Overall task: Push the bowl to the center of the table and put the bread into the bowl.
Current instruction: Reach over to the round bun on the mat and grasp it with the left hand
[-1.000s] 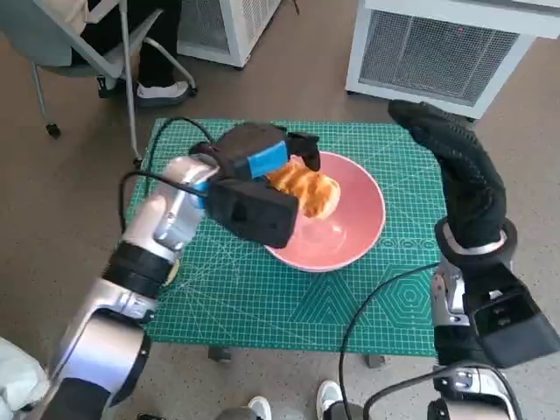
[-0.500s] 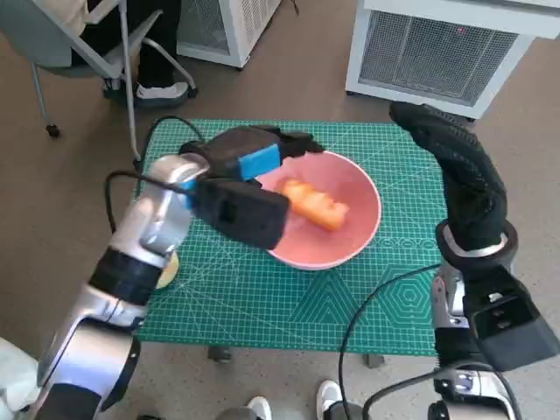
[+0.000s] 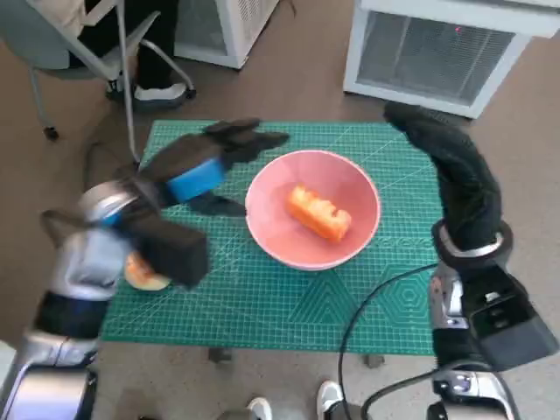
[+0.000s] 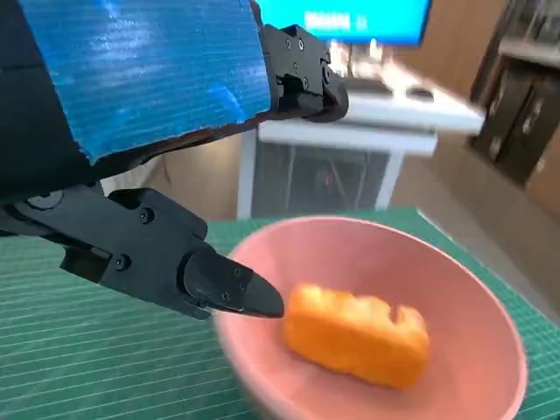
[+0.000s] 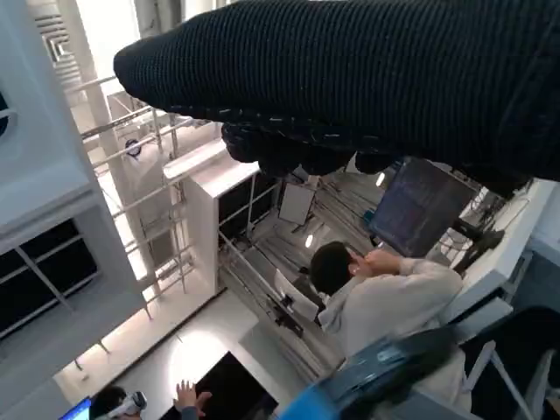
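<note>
The pink bowl [image 3: 313, 208] sits near the middle of the green cutting mat [image 3: 280, 297], and the orange bread [image 3: 319, 212] lies inside it. In the left wrist view the bread [image 4: 357, 334] rests in the bowl [image 4: 490, 332]. My left hand [image 3: 203, 161] hovers just left of the bowl, fingers spread, holding nothing; its black fingertips [image 4: 229, 293] point at the bowl's rim. My gloved right hand [image 3: 451, 166] is raised at the mat's right side, fingers extended and empty. In the right wrist view the glove [image 5: 367, 79] shows above a view of the room.
A second bread roll [image 3: 144, 273] lies on the mat's left edge, partly under my left forearm. White cabinets [image 3: 437, 52] stand behind the table, and a chair with a person's legs [image 3: 149, 52] is at the back left. Feet show below the table's front edge.
My left hand let go of the bread, which now lies in the bowl, and drew back to the left with fingers spread. The right hand has barely moved.
</note>
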Motion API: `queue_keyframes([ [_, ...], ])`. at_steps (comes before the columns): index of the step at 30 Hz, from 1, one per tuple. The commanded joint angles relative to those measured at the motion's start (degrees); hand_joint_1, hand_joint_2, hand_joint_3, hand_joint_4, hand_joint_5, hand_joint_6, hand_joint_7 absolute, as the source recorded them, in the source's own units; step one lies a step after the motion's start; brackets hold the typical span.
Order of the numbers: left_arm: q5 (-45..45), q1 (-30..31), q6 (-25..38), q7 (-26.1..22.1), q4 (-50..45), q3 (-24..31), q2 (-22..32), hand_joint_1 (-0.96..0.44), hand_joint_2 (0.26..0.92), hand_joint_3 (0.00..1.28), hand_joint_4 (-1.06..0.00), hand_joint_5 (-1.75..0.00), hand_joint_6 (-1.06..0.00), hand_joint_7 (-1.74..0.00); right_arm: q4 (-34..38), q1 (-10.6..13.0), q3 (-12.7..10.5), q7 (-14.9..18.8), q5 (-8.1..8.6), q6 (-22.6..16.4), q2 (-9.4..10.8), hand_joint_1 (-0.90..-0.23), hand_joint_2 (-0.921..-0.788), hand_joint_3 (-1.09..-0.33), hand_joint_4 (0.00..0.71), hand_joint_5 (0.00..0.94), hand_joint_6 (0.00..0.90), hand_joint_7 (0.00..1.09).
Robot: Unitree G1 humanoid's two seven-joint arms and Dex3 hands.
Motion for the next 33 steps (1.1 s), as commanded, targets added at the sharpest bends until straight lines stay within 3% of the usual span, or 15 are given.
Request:
queue_keyframes([
  [1,-3.7,7.4,-1.9,0.4,-4.8,6.4,4.7,-0.39,0.827,0.02,-0.23,-0.03,-0.18,-0.28,-0.8,1.9,0.4,0.5,0.83,1.3,0.0,-0.635,-0.921,-0.846,-0.001,0.483,-0.001,0.72],
  [8,-5.2,18.3,-1.2,0.3,-8.7,13.7,9.3,-0.37,0.833,0.0,-0.26,-0.01,-0.25,-0.18,-1.9,2.1,0.8,0.7,1.09,2.5,-0.2,-0.641,-0.921,-0.848,-0.001,0.478,-0.001,0.72],
  [18,-4.1,29.1,1.4,0.4,-11.5,18.1,11.0,-0.36,0.83,0.0,-0.26,0.0,-0.28,-0.12,-1.8,1.8,1.0,0.9,1.16,3.2,-0.2,-0.66,-0.921,-0.849,-0.001,0.483,-0.001,0.72],
  [33,-0.8,32.8,4.6,1.4,-8.0,15.9,10.5,-0.33,0.824,0.0,-0.27,0.0,-0.31,-0.08,-1.3,1.3,1.1,1.7,1.83,3.8,0.0,-0.66,-0.921,-0.851,-0.001,0.503,-0.001,0.73],
])
